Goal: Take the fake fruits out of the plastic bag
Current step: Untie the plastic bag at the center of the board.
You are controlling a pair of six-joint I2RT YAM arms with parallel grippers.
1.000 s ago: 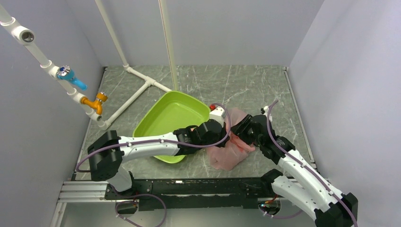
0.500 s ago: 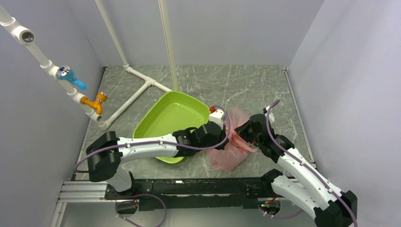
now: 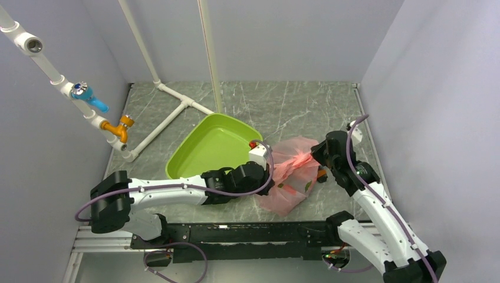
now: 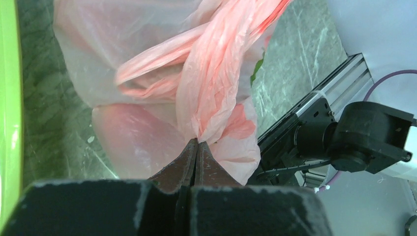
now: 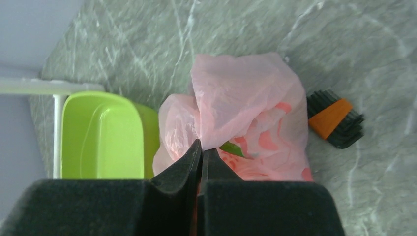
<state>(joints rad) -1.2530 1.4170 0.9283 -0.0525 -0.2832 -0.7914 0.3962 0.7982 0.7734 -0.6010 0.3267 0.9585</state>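
Both arms are on the plastic bag (image 3: 292, 177) here; it lies on the tabletop (image 3: 306, 112) just beside the lime-green tray (image 3: 209, 147), on the tray's right, drawn out between the two arms; the left jaws are pressed together on a twisted pink fold at the bag's left side, the film pinched right at their tips in the left wrist view; the right jaws are likewise closed, clamped on a bunched fold at the bag's far right edge; the fake fruits (image 5: 268, 139) are inside the bag, showing through the film as red blotches with a sliver of green; which fruit is which cannot be told; a black-and-orange block (image 5: 334, 118) sits on the tabletop just beside the bag, on its right.
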